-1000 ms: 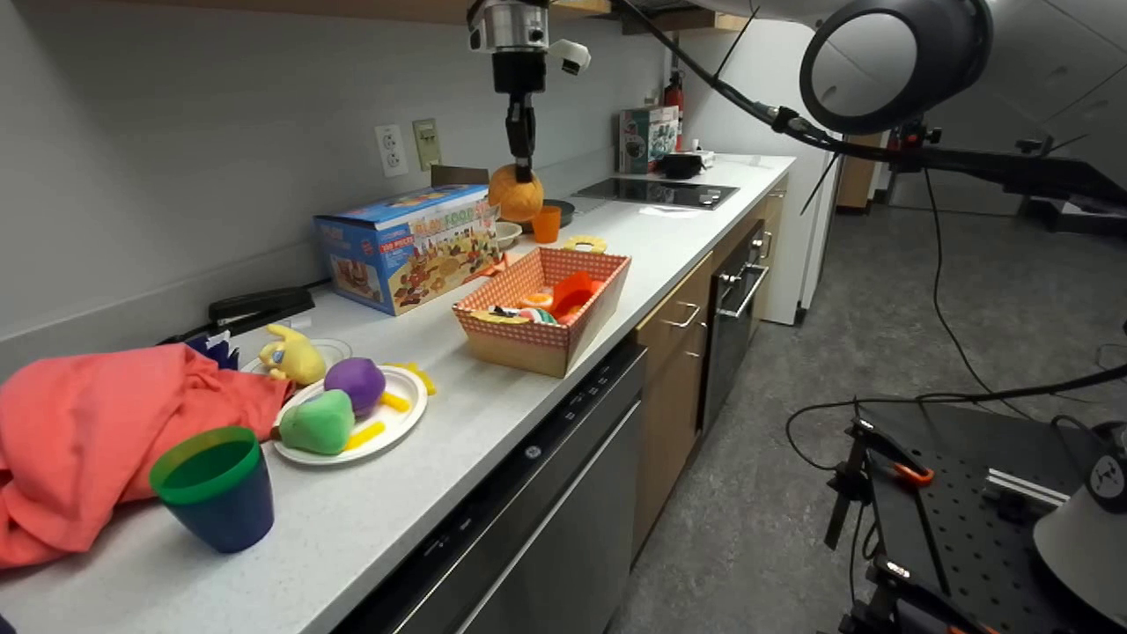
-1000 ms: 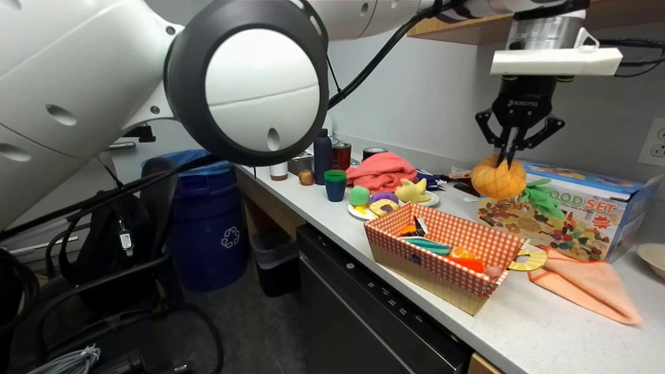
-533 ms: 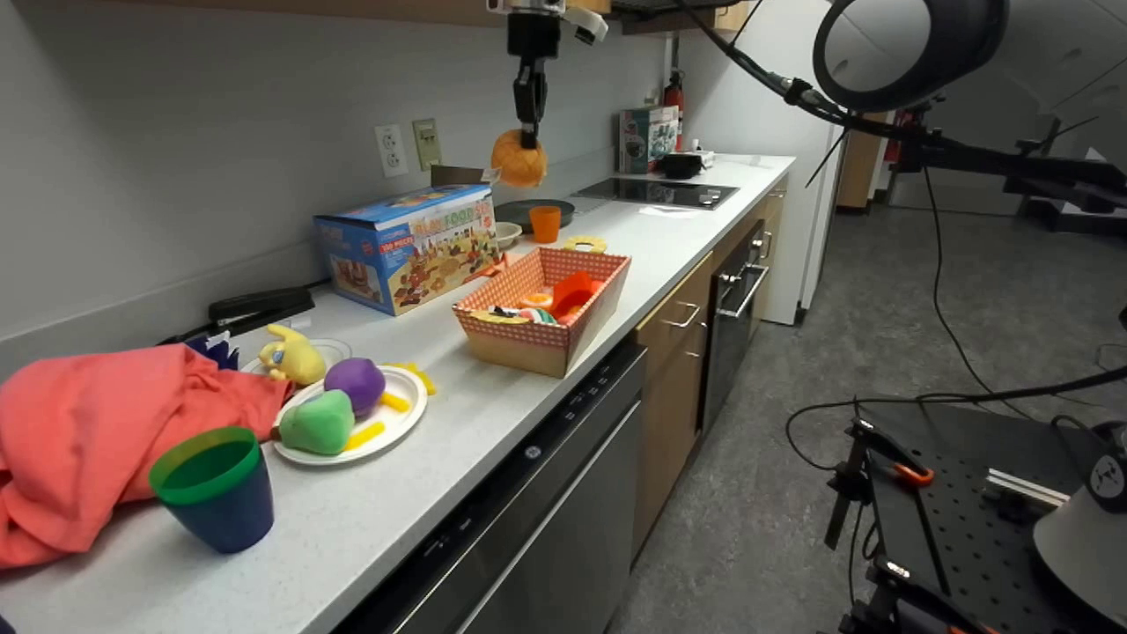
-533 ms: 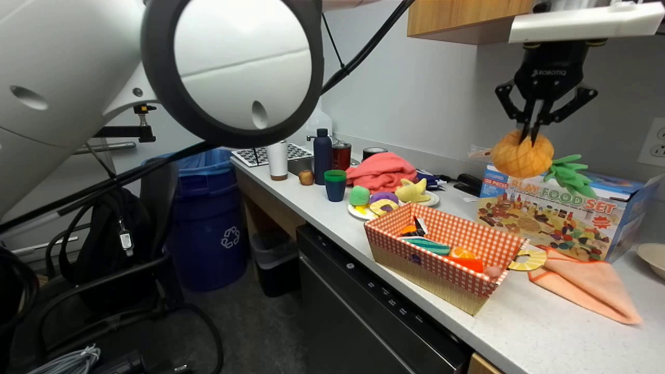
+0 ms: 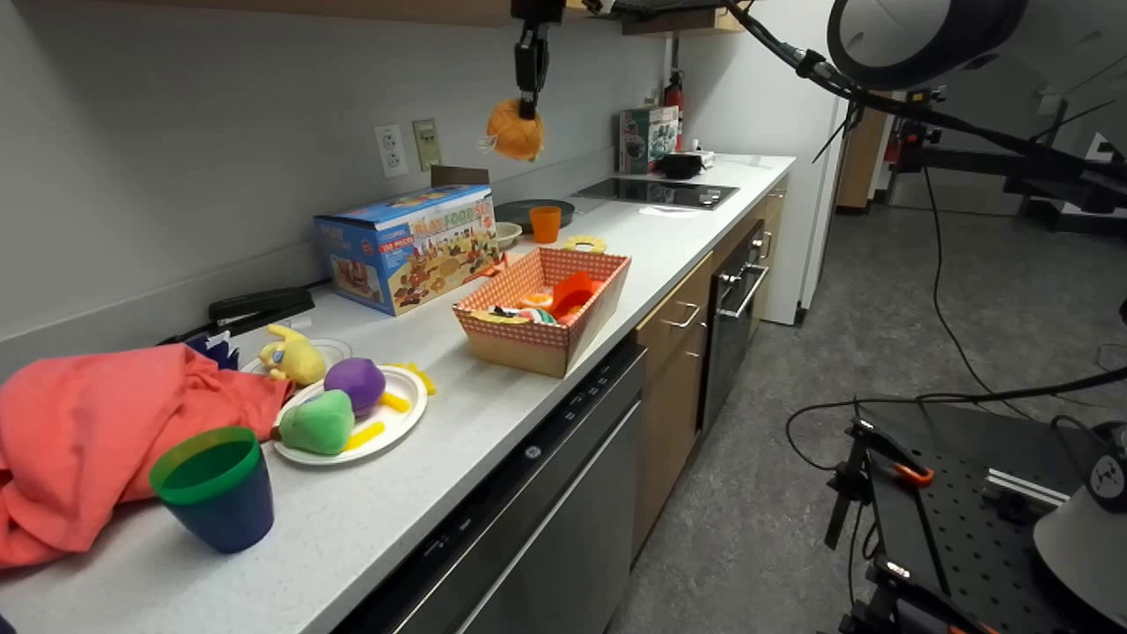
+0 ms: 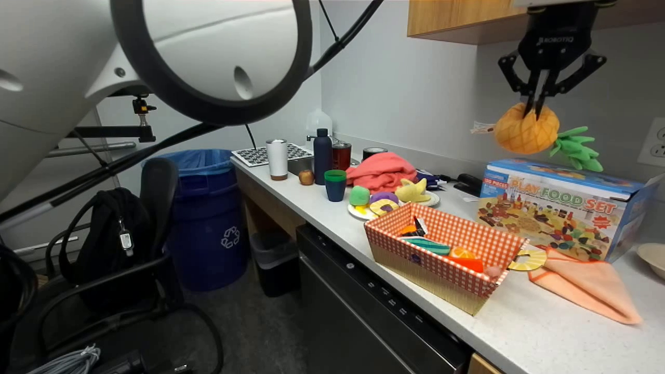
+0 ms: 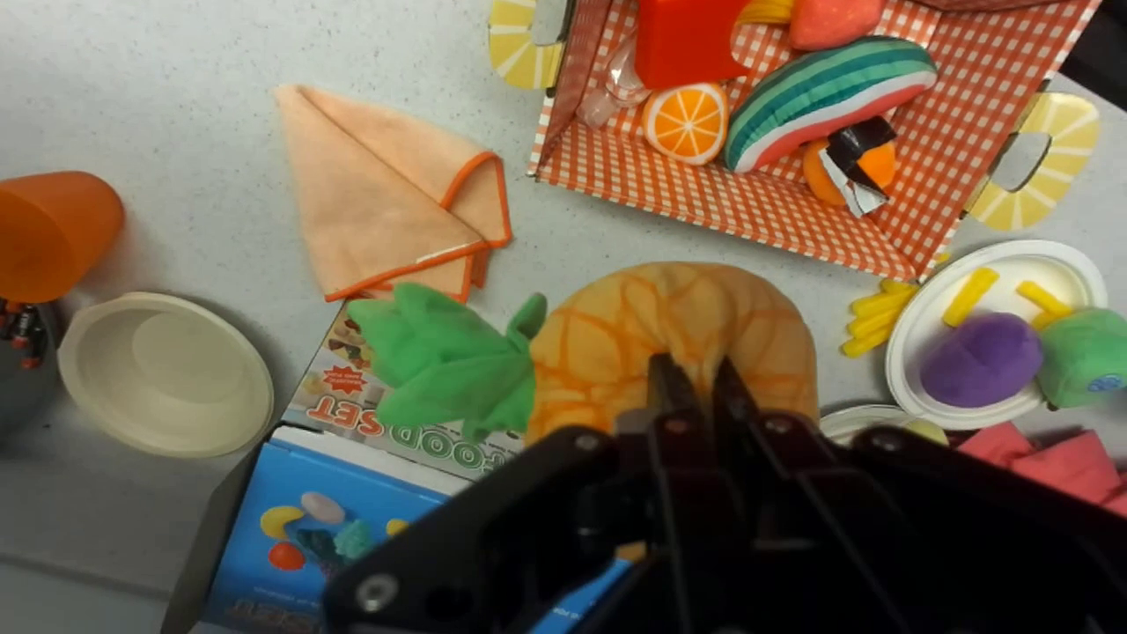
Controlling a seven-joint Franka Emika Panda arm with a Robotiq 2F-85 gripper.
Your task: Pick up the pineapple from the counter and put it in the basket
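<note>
The pineapple is a soft orange-yellow toy with green leaves. It hangs in the air above the blue food-set box in both exterior views [image 5: 513, 134] [image 6: 519, 132]. My gripper [image 6: 534, 113] points down, shut on the pineapple's body and pinching up a fold of its cloth. In the wrist view the gripper [image 7: 694, 364] holds the pineapple [image 7: 599, 343] with its leaves to the left. The basket has an orange-checked lining and shows in both exterior views [image 5: 515, 345] [image 6: 426, 275]. It holds several toy foods. In the wrist view the basket [image 7: 722, 224] lies beyond the pineapple, apart from it.
The food-set box [image 6: 550, 213] stands against the wall behind the basket. An orange cloth [image 7: 379, 194], a pale bowl [image 7: 167, 374] and an orange cup [image 5: 545, 224] are nearby. A plate [image 5: 409, 418] bears toy fruits. A wooden cabinet [image 6: 467, 18] hangs overhead.
My gripper has risen with the pineapple held, from in front of the box to above it. The pineapple has also shifted right in an exterior view. The basket has not moved.
</note>
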